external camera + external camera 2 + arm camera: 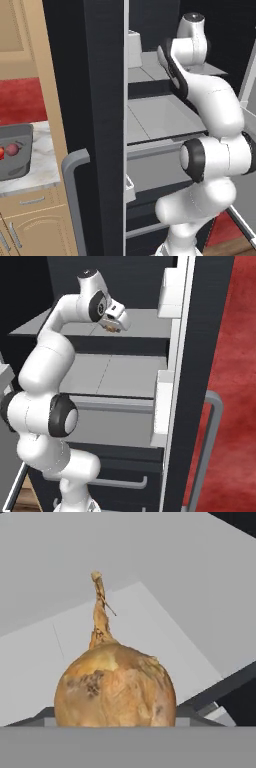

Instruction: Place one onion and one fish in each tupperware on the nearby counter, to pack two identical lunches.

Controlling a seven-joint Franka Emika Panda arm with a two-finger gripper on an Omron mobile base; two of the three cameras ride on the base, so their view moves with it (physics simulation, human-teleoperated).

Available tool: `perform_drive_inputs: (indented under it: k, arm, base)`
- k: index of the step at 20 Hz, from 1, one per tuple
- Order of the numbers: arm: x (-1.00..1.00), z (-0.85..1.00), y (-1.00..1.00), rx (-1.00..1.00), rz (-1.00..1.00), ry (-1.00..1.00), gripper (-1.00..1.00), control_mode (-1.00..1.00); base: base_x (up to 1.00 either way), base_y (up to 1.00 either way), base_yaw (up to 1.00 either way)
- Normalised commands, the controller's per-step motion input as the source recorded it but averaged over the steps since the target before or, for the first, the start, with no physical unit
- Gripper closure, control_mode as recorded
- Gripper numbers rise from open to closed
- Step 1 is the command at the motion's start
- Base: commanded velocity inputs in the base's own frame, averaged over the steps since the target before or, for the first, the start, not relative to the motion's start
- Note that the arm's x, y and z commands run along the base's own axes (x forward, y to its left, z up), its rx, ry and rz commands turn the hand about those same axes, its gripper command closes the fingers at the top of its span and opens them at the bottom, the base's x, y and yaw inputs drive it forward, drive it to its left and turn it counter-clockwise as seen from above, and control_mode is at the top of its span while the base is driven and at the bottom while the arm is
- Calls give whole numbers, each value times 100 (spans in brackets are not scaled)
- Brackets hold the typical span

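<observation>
My gripper [111, 327] reaches into the open fridge, just above its upper shelf [145, 323]. It is shut on the yellow-brown onion [115, 687], which looms close in the hand view with its dry tip pointing up. From the right base view that onion [110, 329] is a small brown spot under the hand. Off to the left, a dark grey rectangular tupperware [20, 132] stands on the marble counter [42, 167]. Inside it lie a purplish-red onion [12, 149] and a red-orange fish [1, 152], the fish cut by the frame edge.
The open fridge door [100, 125] stands between the arm and the counter, its grey handle [72, 165] low down. The other door [200, 356] with white bins [162, 406] flanks the right. A lower shelf [120, 376] and drawers lie beneath the hand. Wooden cabinets [35, 230] sit under the counter.
</observation>
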Motion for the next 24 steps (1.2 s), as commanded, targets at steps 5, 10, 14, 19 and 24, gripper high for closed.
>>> perform_drive_inputs:
  k: [5, 10, 14, 19, 24]
  arm:
    - [-100, -14, -2, 0, 13, -39, 100, -100]
    - [-100, 2, -2, 0, 12, -15, 100, -100]
    - [-100, 2, -1, 0, 16, -12, 100, -100]
    - [-100, 2, 0, -8, 23, -1, 100, -100]
    - [-60, 0, 5, -12, 10, 7, 100, 100]
  base:
    - [0, 0, 0]
    - [0, 0, 0]
    - [0, 0, 0]
    - [0, 0, 0]
    - [-40, 3, 3]
